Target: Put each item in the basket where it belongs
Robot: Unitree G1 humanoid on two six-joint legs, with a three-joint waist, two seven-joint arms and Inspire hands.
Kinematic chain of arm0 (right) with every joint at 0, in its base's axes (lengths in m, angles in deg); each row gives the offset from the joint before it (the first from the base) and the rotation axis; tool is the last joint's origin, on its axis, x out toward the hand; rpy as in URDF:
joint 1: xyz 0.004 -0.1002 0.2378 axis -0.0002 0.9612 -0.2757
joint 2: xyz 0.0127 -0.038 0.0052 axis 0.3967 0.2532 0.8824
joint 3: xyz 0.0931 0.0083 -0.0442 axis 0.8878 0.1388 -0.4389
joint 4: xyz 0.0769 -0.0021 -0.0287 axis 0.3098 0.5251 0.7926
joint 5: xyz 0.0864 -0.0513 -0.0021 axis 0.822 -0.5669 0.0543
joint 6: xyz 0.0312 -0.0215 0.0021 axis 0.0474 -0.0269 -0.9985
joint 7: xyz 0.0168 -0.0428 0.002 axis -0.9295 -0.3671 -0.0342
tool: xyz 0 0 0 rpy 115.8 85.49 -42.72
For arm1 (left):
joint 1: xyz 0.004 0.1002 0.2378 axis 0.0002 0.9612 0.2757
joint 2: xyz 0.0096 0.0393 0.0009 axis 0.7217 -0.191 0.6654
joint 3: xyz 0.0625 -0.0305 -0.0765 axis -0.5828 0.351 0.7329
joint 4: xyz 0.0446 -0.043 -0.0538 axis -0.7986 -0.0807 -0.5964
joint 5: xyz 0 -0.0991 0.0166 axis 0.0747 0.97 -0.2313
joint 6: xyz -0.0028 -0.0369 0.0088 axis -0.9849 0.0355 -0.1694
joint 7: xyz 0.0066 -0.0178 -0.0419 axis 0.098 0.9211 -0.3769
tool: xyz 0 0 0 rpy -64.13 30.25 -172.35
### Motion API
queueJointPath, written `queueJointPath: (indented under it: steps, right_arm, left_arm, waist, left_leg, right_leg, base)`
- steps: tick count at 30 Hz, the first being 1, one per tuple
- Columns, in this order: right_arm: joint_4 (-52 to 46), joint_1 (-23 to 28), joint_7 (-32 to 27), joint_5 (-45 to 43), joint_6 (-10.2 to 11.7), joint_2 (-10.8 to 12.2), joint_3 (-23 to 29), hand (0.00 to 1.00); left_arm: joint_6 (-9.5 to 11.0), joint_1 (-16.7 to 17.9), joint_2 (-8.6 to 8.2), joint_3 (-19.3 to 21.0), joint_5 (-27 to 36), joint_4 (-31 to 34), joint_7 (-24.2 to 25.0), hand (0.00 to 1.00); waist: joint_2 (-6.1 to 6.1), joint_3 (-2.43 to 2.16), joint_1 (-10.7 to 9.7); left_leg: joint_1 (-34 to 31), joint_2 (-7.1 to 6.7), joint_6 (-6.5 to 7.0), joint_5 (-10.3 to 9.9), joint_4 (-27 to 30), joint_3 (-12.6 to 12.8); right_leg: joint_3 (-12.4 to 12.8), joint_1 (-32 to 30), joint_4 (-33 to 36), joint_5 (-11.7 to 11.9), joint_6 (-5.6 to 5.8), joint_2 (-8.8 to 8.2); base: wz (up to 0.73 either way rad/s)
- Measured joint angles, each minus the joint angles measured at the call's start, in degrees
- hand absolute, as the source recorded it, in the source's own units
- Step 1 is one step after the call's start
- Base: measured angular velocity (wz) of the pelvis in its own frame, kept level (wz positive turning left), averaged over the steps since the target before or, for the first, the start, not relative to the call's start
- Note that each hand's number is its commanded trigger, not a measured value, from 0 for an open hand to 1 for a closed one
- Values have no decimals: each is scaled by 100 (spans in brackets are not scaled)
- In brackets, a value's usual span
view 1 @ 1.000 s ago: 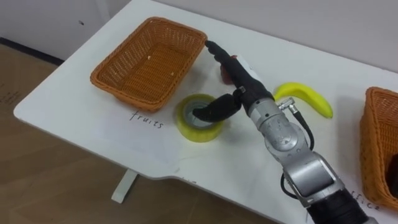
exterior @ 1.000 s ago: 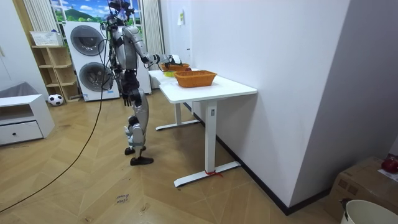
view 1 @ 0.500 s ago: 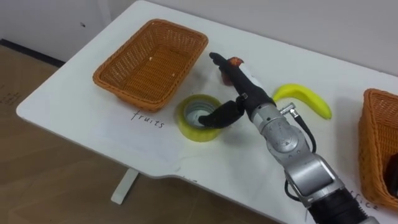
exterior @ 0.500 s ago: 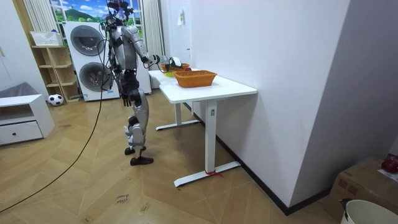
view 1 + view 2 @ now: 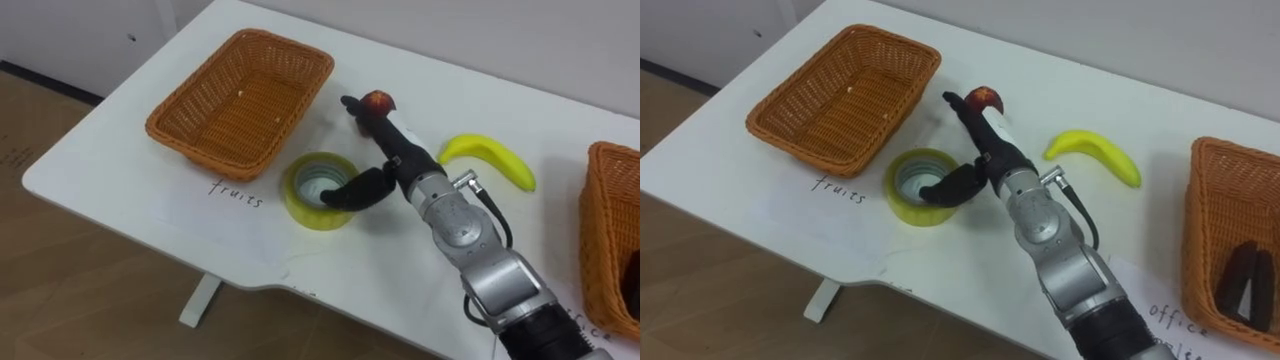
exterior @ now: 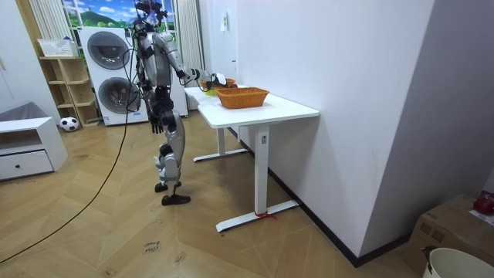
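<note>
A small red apple lies on the white table just right of the empty wicker basket marked "fruits". A yellow tape roll lies flat in front of that basket. A banana lies further right. My right hand is open. Its straight fingers reach along the apple's near left side, and its thumb rests over the roll's hole. In the room view my left hand hangs at my hip.
A second wicker basket stands at the table's right end, with a dark object inside it. The table's near edge runs just in front of the tape roll. In the room view I stand at the table's end near the washing machines.
My right hand has drawn back a little to the right. The apple, covered by the fingers a second ago, now shows. The thumb is still over the roll's hole.
</note>
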Motion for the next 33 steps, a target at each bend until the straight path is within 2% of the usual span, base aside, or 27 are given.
queueJointPath:
  steps: [9,14,17,20,24,28,33]
  right_arm:
    - [102,0,47,-147,0,-20,15,0]
    - [105,-5,330,-432,1,-19,75,0]
    - [103,-6,531,-436,-30,-19,72,0]
    - [141,-7,734,-449,-86,-30,64,0]
    - [151,-16,1054,-451,-152,-19,68,0]
    - [150,-37,1449,-500,-223,-18,69,0]
    - [139,-252,1913,-726,-394,-18,65,0]
  left_arm:
    - [-17,-48,-28,106,-56,5,4,0]
    - [-59,-2,-65,351,-56,16,9,0]
    - [-68,0,-67,400,-56,25,33,0]
    - [-96,-14,-54,400,-54,26,50,0]
    - [-141,-8,0,399,-63,-3,155,0]
    - [-231,-6,39,401,-62,-4,311,0]
    - [-320,-24,87,396,-55,8,389,0]
  waist:
    - [-6,-9,-15]
    - [-49,-72,13]
    - [-78,-90,13]
    - [-104,-83,11]
    - [-172,-20,10]
    - [-262,-17,19]
    - [-267,-20,21]
  left_leg:
    - [-12,-2,-1,-1,1,-2]
    - [-7,-5,0,0,4,-14]
    - [5,-8,1,1,7,-14]
    - [10,-10,3,3,30,-8]
    - [1,-17,4,3,58,20]
    - [-8,-23,3,1,45,14]
    - [9,-15,3,2,45,4]
  right_leg:
    - [-2,-8,8,0,0,-4]
    - [-23,-1,10,0,1,-8]
    - [-26,8,12,-1,1,-14]
    - [-121,23,18,-4,6,-32]
    - [-98,18,10,-10,4,-36]
    - [-85,14,11,-15,0,-40]
    - [-78,6,18,-15,-1,-28]
  base:
    - [0]
    - [0]
    - [0]
    - [0]
    - [-4]
    - [0]
    - [0]
